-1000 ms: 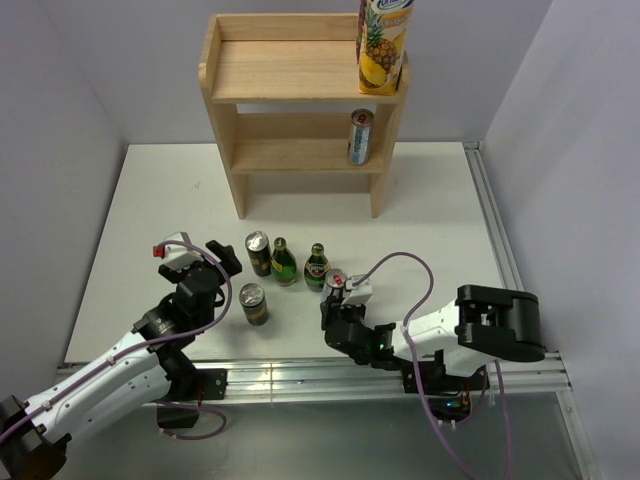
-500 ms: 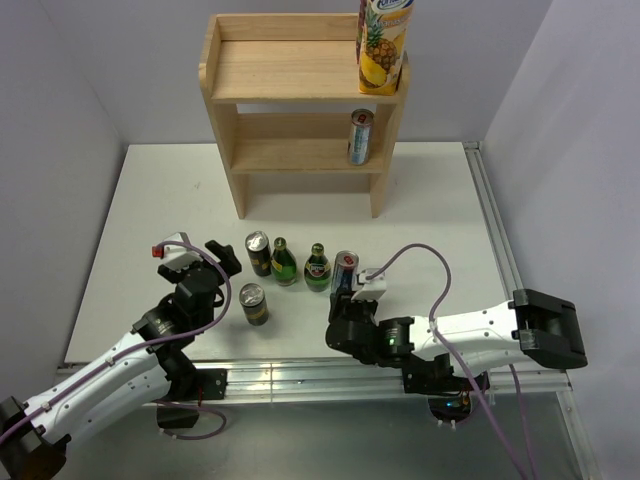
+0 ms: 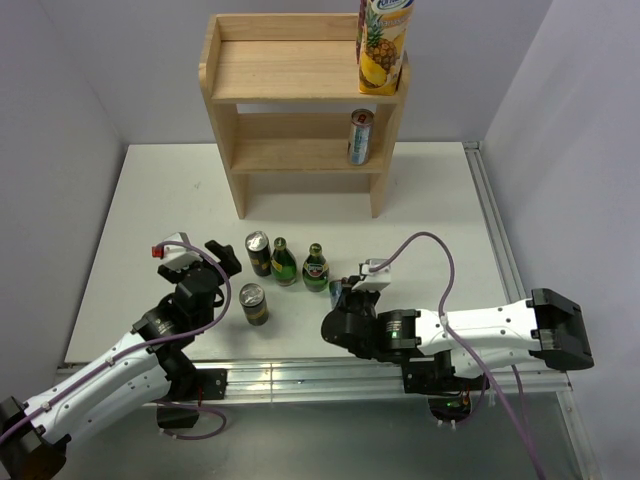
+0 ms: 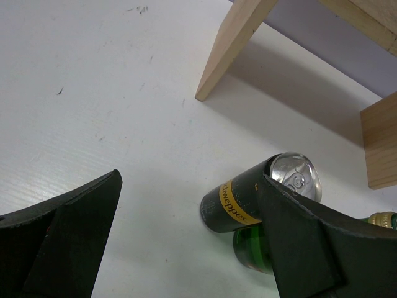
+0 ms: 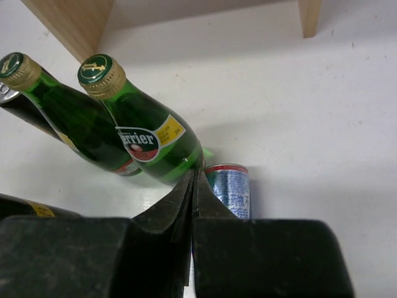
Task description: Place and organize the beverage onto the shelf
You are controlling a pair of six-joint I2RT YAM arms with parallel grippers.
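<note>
Shelf [image 3: 300, 80]: standing at upper centre, carrying carton [image 3: 385, 45] and silver can [image 3: 360, 137] at its right ends, likely leaving room for more.
Left hand [image 4: 192, 248]: gaping wide, framing dark can [image 4: 248, 198], holding still.
Right hand [image 5: 193, 180]: pinched shut, empty, pointing between bottle [image 5: 146, 139] and blue can [image 5: 229, 189], probably nudging.

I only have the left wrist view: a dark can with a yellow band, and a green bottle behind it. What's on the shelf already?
Observer: A pineapple juice carton stands at the right end of the shelf's top board. A tall can stands below it on the lower tier.
Operator: And the right gripper?
Observer: The right gripper is shut and empty, with its tip between a Perrier bottle and a small blue can.
Operator: Any other cans near me?
Observer: Another dark can stands alone, closer to your arm than the can in your view.
</note>
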